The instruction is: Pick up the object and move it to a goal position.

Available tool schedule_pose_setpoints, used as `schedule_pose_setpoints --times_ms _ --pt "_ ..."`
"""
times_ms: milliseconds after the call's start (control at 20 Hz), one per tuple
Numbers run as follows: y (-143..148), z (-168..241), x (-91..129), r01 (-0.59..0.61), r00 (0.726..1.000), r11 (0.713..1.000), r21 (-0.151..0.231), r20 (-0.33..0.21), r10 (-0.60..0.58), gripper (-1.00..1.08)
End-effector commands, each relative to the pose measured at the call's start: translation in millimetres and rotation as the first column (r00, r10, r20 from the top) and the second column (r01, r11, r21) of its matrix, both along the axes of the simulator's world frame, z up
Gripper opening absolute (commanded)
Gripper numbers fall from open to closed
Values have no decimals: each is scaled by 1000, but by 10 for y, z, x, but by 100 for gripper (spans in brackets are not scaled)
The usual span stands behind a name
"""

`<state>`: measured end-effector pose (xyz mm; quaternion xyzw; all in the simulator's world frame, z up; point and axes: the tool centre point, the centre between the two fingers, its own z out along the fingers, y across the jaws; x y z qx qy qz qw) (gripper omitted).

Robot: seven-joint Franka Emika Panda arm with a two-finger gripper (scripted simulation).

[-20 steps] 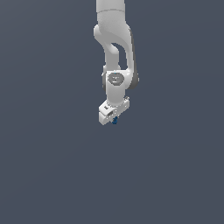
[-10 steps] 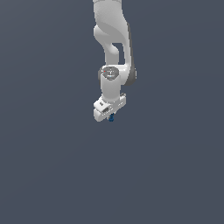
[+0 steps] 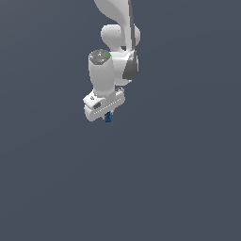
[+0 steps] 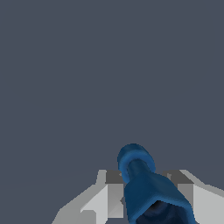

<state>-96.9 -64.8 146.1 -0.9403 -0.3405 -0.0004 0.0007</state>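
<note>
Pickup is done, as I judge it: my claw (image 3: 108,116) is clenched on the object (image 4: 146,183), a small dark-blue piece held between my grey fingertips (image 4: 114,192); no goal marker shows; the transfer remains.

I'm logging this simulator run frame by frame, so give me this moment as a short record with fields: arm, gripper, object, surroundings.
arm: one white arm reaching down from the top of the exterior view
gripper: gripper shut on the blue object
object: small dark-blue object, held between the grey fingers, its rounded end sticking out beyond them
surroundings: plain dark grey background in both views; no other item or goal marker visible
</note>
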Motion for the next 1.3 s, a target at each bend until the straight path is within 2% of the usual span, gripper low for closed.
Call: schedule_pose_setpoints --times_ms 0,350,650,950,1250 --pt "-183 239 -4 0 1000 1000 1 0 0 -100" --pt "-635 812 7 0 1000 1000 1 0 0 -100" --pt "-892 1126 26 0 1000 1000 0 0 0 -100" --pt "-1007 1264 41 1 1000 1000 -1 0 -1 -100" --pt "-998 1247 51 1 1000 1000 -1 0 -1 -100"
